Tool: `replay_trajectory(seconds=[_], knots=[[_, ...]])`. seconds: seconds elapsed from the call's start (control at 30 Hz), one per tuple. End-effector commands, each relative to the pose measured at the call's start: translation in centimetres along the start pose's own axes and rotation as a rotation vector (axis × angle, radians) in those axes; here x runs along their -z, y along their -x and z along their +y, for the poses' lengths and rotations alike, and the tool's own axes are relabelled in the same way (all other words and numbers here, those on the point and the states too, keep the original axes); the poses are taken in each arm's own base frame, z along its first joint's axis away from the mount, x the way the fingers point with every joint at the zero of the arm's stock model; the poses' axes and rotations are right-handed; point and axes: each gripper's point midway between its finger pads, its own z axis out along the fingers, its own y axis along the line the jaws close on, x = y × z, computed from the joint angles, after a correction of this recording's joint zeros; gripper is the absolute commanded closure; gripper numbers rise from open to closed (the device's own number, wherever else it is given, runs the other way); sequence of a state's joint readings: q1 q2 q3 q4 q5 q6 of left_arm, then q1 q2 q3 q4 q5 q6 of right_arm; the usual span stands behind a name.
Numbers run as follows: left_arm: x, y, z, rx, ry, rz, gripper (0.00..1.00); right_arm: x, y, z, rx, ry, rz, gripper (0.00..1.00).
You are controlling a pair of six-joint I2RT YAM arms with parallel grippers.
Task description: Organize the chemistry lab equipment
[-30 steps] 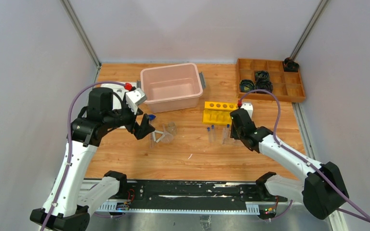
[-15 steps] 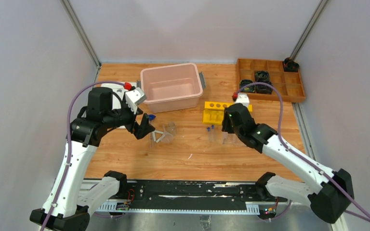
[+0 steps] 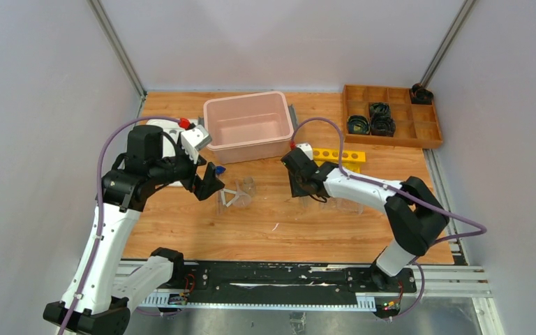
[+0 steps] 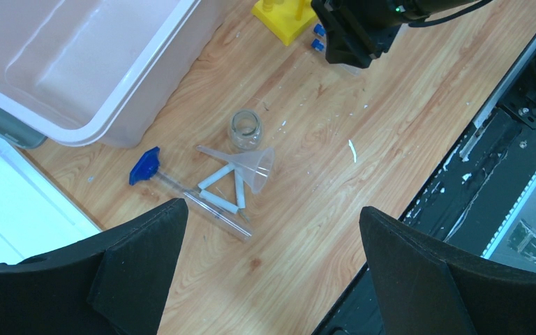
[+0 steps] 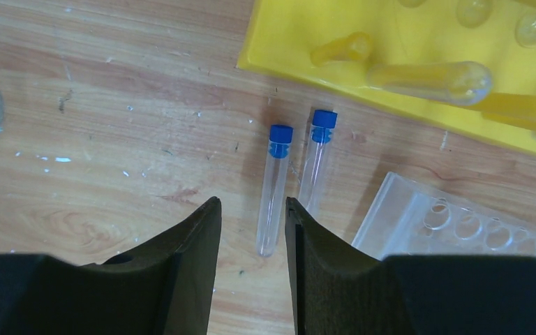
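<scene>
Two containers, top view: the pink bin [image 3: 248, 148] at upper centre holds nothing. The brown wooden tray [image 3: 426, 130] at upper right holds black ring parts [image 3: 370, 124] in a few compartments.

In your right wrist view, two small clear tubes with blue caps [image 5: 274, 188] lie side by side on the desk [image 3: 300, 234]. They sit just below the yellow rack [image 5: 419, 42], with the clear rack [image 5: 453, 223] at lower right.

Right gripper [image 5: 251, 209]: narrowly parted, empty, over the left tube's lower end. In half a second it has swung leftward across the rack.

Left gripper [image 4: 271, 209]: unmoved, released wide above the funnel [image 4: 255, 167], beaker [image 4: 244, 129] and thin rod [image 4: 202, 206].

Bare desk runs across lower centre down to the black rail [image 3: 272, 276].
</scene>
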State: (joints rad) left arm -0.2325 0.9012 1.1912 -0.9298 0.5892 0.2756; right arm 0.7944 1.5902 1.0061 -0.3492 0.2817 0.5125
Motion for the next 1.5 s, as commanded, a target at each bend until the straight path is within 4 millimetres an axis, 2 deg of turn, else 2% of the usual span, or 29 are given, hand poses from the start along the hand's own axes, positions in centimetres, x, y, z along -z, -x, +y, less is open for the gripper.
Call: replay_trajectory(seconds=[0.0, 0.2, 0.47, 0.57, 0.7, 0.77, 0.87, 1.13, 1.23, 1.33, 1.47], knots=[[0.6, 1.2, -0.3, -0.016, 0.006, -0.034, 0.0, -1.2, 0.9, 0.1, 0.001, -0.038, -0.015, 0.58], [0.7, 1.2, -0.3, -0.019, 0.006, -0.035, 0.0, -3.0, 0.2, 0.1, 0.008, -0.066, 0.015, 0.6], [0.7, 1.1, -0.3, -0.023, 0.01, -0.035, 0.0, -4.3, -0.4, 0.2, -0.004, -0.073, 0.036, 0.65], [0.8, 1.1, -0.5, -0.022, 0.003, -0.039, 0.0, -4.5, -0.5, 0.8, -0.015, -0.047, 0.043, 0.75], [0.7, 1.0, -0.8, -0.012, -0.015, -0.041, 0.0, -3.7, 0.4, 2.1, -0.045, 0.014, 0.034, 0.99], [0.6, 0.9, -1.1, 0.006, -0.027, -0.04, 0.0, -2.4, 1.6, 3.0, -0.075, 0.066, 0.004, 1.0], [0.5, 0.8, -1.5, 0.049, -0.045, -0.04, 0.0, 0.7, 4.2, 4.6, -0.121, 0.165, -0.067, 1.0], [-0.1, 0.9, -2.7, 0.104, -0.113, -0.081, 0.0, 11.8, 10.9, 10.7, -0.244, 0.469, -0.332, 1.0], [-0.4, 1.6, -2.8, 0.117, -0.135, -0.111, 0.01, 15.4, 12.6, 13.1, -0.293, 0.574, -0.416, 1.0], [-0.8, 2.1, -3.2, 0.155, -0.172, -0.126, 0.06, 19.0, 13.9, 15.8, -0.311, 0.673, -0.508, 1.0], [-1.0, 2.2, -3.5, 0.191, -0.2, -0.118, 0.13, 22.1, 15.0, 18.2, -0.309, 0.749, -0.583, 1.0]])
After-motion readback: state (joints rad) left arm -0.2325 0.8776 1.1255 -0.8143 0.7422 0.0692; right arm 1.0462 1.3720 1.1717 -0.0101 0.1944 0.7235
